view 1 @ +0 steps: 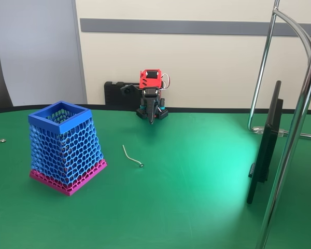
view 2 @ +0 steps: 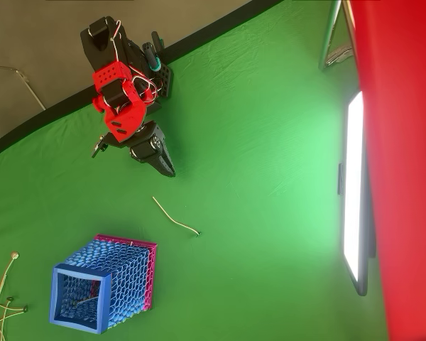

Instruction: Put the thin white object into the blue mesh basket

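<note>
From where I stand the thin white object (view 1: 131, 156) lies flat on the green table (view 1: 197, 176), a gently curved wire with a small ball at the end nearest me, out in the open and touching nothing. To its left in the fixed view stands the blue mesh basket (view 1: 65, 145), upright on its magenta base, its square rim at the top and its honeycomb walls widening toward the bottom; the wire rests near the basket but clearly apart from it. In the overhead view the same wire (view 2: 175, 217) sits between the basket (view 2: 103, 288) and the arm, and some thin pale piece seems to lie inside the basket (too faint to make out what it is). The gripper (view 1: 152, 118) hangs at the far edge of the table near the arm's base, pointing down, well away from the wire; seen from above (view 2: 167, 167) its two dark fingers run together to a point with no gap between them, so it looks closed and it carries nothing. More thin wires (view 2: 1, 298) lie at the left edge of the overhead view, and a dark flat screen (view 1: 267, 145) stands on edge at the right of the table, beside shiny metal stand tubes (view 1: 295, 129).
</note>
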